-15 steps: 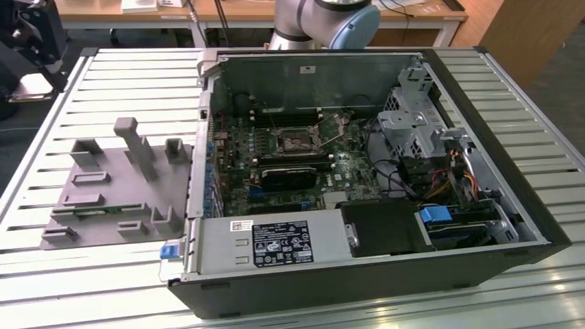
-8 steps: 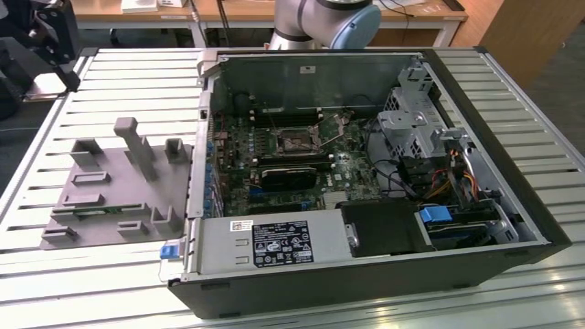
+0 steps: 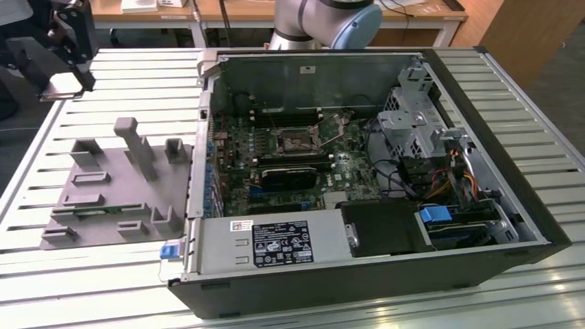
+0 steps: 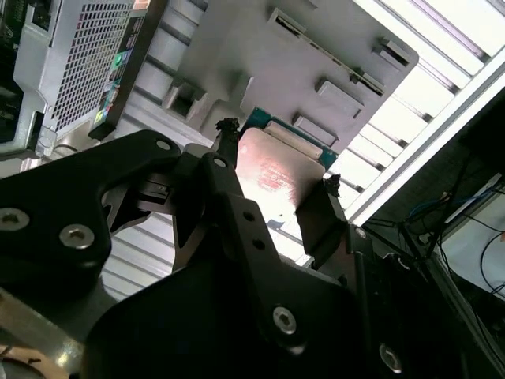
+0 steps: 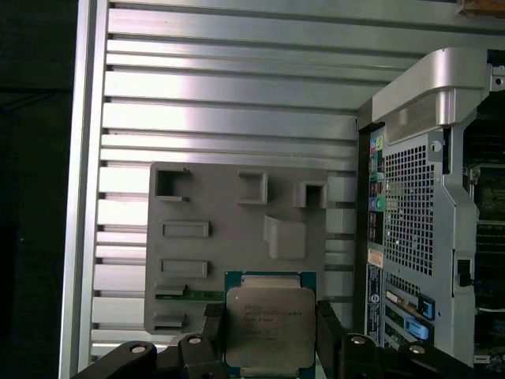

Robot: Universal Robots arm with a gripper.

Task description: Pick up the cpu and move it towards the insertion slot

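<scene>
**Chip clamped in the claw, over the table's left side**

Starting at the exterior view's left, I see the gripper (image 3: 64, 86) hanging above the far corner of the slatted table (image 3: 539, 137), its black body pointing down. It is narrowed onto the cpu (image 5: 270, 324). In the first wrist view the two black fingers (image 5: 330, 339) press against opposite edges of the chip, and its pale metal top faces the camera. In the second wrist view I see the chip from above, held flat between the same two fingers.

Below and just toward the near side lies the grey tray (image 3: 109, 205) with its raised blocks. The chip sits above the tray's edge and does not touch it.

Moving right, the open computer case (image 3: 512, 205) lies on its side, a small gap away from the tray's right edge. The insertion slot (image 3: 294, 140) is on the board inside it, shiny frame around a dark centre, well apart from the chip. Behind the case, the arm's grey and blue joint (image 3: 325, 20) rises at the table's far edge.
</scene>
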